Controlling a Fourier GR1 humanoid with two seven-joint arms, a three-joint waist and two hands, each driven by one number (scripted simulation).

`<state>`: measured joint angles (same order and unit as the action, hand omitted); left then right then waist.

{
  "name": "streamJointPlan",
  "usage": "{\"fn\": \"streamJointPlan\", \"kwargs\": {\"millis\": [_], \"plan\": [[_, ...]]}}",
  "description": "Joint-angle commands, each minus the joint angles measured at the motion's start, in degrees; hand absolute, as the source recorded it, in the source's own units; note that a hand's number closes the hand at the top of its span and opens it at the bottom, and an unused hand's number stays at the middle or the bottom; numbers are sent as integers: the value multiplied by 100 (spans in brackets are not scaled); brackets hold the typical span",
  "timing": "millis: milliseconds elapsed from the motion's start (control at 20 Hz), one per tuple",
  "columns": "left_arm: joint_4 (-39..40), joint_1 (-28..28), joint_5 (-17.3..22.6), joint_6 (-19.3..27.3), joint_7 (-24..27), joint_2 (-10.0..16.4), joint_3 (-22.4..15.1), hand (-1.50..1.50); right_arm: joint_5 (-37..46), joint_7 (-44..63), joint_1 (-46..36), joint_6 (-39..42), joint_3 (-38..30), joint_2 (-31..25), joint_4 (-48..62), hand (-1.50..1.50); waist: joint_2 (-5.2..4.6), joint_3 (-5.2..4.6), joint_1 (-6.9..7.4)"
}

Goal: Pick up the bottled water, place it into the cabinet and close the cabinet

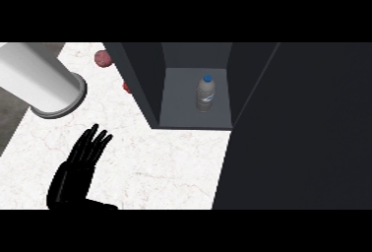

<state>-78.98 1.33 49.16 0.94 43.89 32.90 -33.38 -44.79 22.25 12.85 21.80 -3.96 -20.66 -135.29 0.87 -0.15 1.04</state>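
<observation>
The lower left and centre of the frame are taken up by a bench (160,162) whose white top is faintly veined like marble. Along the far left edge a darker grey strip (10,123) is seen — whether floor or another surface cannot be told. In the upper middle a dark cabinet (139,78) is set against the bench, open toward the viewer, its inner floor a paler grey. The whole right side is filled by a broad dark panel (305,147) — flatly shaded, with no detail to be made out. The bench top is evenly lit.
</observation>
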Motion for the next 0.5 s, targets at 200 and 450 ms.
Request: {"fn": "streamJointPlan", "kwargs": {"millis": [200,450], "plan": [[-580,-682,-93,-97,237,961,421,-150,1154,601,-628,-865,1304,20,-1299,150,0,-15,27],[-1062,-1057,23,-283,307,1358,600,-150,1516,652,-1352,-1408,2234,268,-977,150,43,-21,74]]}}
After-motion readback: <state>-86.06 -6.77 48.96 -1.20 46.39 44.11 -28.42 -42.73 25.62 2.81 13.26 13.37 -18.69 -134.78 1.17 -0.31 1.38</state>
